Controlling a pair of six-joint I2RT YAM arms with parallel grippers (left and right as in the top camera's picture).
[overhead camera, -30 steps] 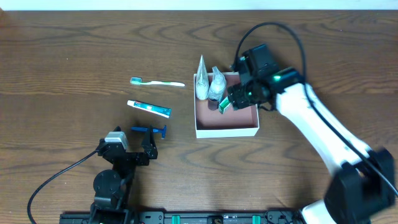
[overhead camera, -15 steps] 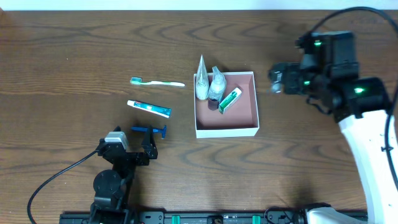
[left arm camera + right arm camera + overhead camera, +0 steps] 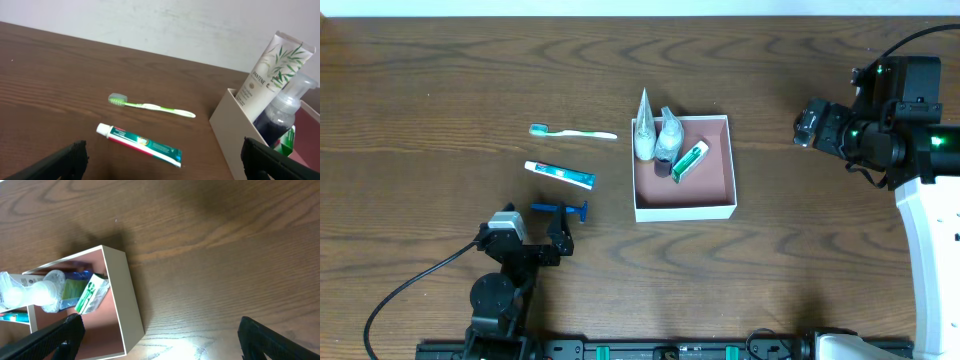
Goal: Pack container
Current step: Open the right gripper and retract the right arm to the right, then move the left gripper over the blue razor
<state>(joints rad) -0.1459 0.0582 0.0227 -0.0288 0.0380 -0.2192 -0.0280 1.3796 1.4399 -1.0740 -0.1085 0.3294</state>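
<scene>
**Container half packed, both grippers empty**

The container point(image 3: 685, 212) sits mid-table. It holds a white tube point(image 3: 644, 130), a pump bottle point(image 3: 668, 140) and a small green-and-white tube point(image 3: 689, 160), all crowded at its far-left side. Not yet packed: the toothbrush point(image 3: 573, 132), toothpaste point(image 3: 560, 174) and blue razor point(image 3: 560, 209), all on the table left of the container.

The left gripper point(image 3: 523, 240) is near the table's front edge, jaws wide apart and holding nothing. The razor lies well below its raised fingers. The right gripper point(image 3: 810, 125) is well off to the container's right, jaws spread and empty.

Risks, as I judge them:
- The white tube leans on the container's corner and pokes over the rim, so a bump while dropping in the next item could tip it out.
- The container looks light and thin-walled, so a nudge might slide it.
- The toothbrush and toothpaste lie flat on the wood, so a pinch could slip or skid them.
- The razor is so slim that it may get shoved rather than grasped.

Hard to see:
- The razor is out of the left wrist view.
- Both wrist views show only the finger ends at the bottom corners.
- Both wrist views also crop the container.
- The small tube's label is unreadable.
</scene>
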